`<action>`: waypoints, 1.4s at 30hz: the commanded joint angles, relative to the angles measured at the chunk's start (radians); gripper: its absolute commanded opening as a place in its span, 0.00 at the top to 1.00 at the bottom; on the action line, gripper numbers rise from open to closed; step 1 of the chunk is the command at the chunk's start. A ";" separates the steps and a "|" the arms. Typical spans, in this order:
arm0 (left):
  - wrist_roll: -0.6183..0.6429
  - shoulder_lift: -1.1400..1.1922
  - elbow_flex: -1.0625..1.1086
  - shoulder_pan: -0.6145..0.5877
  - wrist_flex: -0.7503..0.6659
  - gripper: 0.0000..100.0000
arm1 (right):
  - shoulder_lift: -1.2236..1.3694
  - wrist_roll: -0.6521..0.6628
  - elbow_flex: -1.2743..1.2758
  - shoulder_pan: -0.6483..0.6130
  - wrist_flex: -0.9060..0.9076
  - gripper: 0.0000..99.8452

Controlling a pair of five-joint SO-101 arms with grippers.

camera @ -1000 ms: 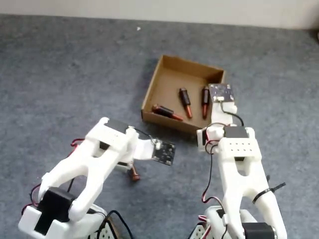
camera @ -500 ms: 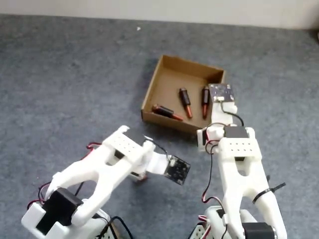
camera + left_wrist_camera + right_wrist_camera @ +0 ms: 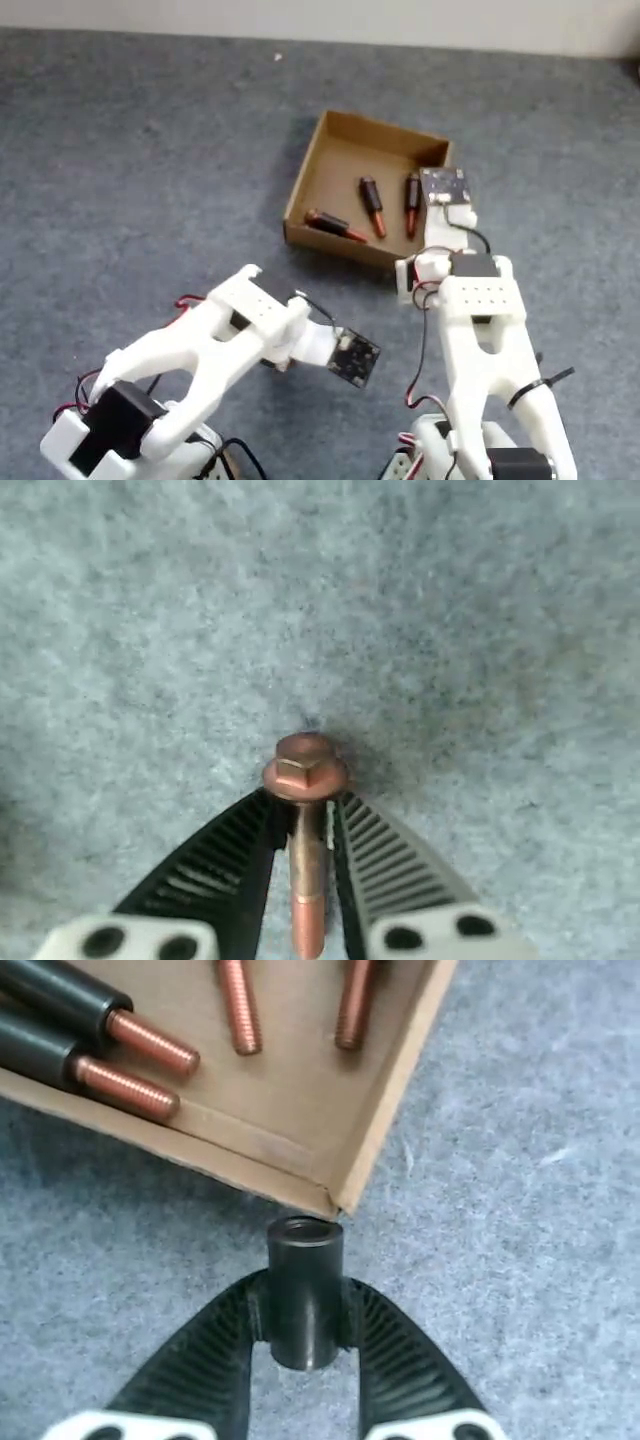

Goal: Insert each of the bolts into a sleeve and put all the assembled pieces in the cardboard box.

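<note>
The copper-coloured hex-head bolt is pinched by its shank between the black ribbed fingers of the left gripper, head pointing away from the wrist over the grey carpet. That arm sits lower left in the high view. The short black cylindrical sleeve is clamped in the right gripper, hollow end outward, just outside a corner of the shallow brown cardboard box. The box lies upper centre and holds four bolt-and-sleeve assemblies lying flat.
</note>
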 commanded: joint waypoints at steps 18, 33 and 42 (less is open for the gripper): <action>0.658 -0.561 -0.054 0.015 0.075 0.99 | -0.374 0.003 0.096 -0.030 0.031 1.00; 1.111 -1.067 -0.053 -0.001 -0.083 0.99 | -0.872 0.002 0.289 -0.236 0.028 1.00; 1.358 -1.076 -0.053 -0.001 -0.308 0.99 | -1.214 0.005 0.449 -0.309 -0.019 1.00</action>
